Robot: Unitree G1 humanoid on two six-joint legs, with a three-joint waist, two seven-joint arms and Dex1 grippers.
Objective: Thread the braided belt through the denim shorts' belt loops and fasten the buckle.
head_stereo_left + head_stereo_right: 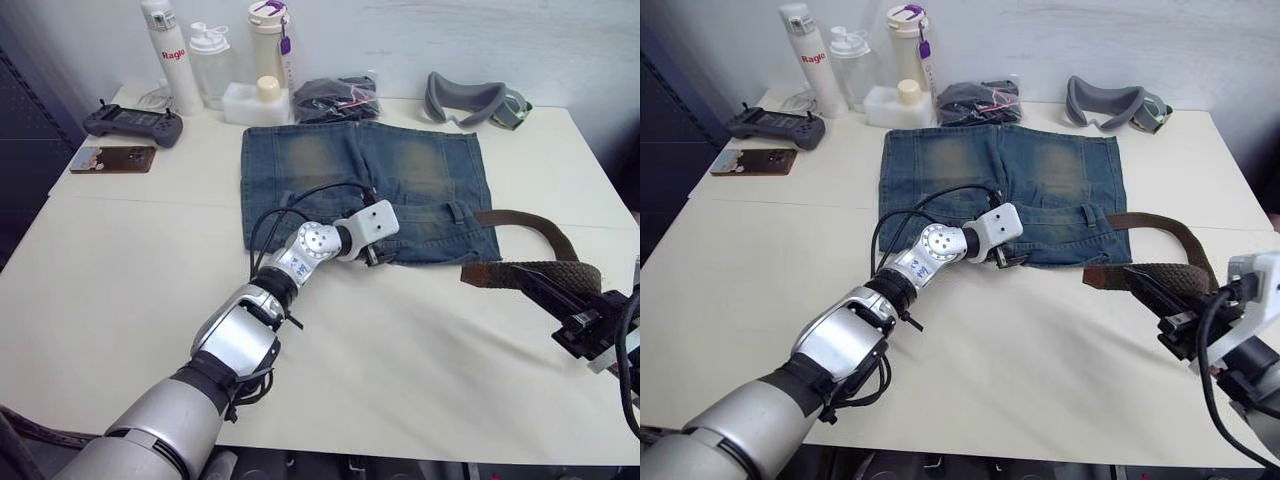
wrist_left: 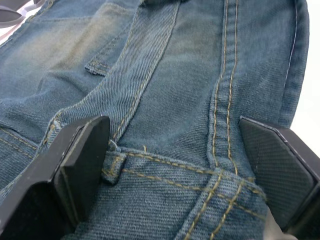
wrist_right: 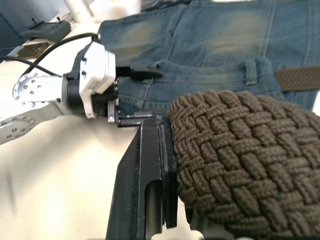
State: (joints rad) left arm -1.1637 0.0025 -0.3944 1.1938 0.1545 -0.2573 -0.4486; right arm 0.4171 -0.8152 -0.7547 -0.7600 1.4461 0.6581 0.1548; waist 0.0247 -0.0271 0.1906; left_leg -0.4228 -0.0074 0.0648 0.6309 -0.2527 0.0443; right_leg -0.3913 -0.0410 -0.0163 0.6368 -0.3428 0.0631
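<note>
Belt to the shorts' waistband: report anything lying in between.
Nothing visible does. The belt, held in the right end effector, runs right up to the shorts; the left end effector sits at the waistband.

The denim shorts [image 1: 360,190] are faded blue with yellowish worn patches on both legs and tan stitching. The braided belt [image 1: 545,272] is dark brown in a woven pattern. The tabletop [image 1: 130,280] is cream. A goggle-like mask [image 1: 470,102] is grey.
</note>
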